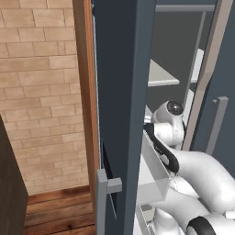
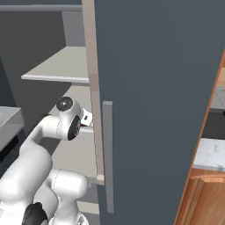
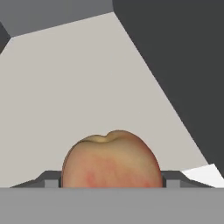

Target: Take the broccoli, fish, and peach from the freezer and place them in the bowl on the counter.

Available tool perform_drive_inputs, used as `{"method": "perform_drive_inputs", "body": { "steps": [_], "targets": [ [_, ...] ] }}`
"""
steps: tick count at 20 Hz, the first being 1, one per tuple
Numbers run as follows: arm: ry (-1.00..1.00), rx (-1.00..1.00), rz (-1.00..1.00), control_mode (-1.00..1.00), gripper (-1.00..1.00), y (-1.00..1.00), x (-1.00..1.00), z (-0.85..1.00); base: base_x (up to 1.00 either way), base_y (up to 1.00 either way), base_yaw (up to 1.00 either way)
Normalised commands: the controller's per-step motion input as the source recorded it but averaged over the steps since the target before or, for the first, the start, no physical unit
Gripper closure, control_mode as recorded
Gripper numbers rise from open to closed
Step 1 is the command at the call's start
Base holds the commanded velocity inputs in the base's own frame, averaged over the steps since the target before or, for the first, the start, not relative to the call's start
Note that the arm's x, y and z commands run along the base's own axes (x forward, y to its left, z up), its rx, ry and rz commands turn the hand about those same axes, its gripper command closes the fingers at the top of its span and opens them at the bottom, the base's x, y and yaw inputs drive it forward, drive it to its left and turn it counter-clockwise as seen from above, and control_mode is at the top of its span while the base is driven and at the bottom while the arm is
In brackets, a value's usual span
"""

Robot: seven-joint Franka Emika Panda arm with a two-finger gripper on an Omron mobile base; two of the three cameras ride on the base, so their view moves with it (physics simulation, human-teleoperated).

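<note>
The end effector grips the peach, whose lower part is cut off.

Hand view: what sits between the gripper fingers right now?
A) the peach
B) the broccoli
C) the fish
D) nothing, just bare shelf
A. A round red-orange fruit with a paler yellowish top, the peach, sits between the gripper fingers, on the pale grey shelf inside the freezer.
</note>
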Motion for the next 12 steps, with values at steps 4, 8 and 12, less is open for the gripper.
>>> {"method": "perform_drive_inputs", "body": {
  "steps": [4,8,12],
  "targets": [
    [0.00,0.07,0.14,-1.00,1.00,0.00,-0.44,0.47,0.00,0.00,0.00],
    [0.00,0.00,0.05,-1.00,1.00,0.00,-0.71,0.41,0.00,0.00,0.00],
    [0.11,-0.09,0.00,-1.00,1.00,0.02,-0.85,0.42,0.00,0.00,0.00]
  ]
}}
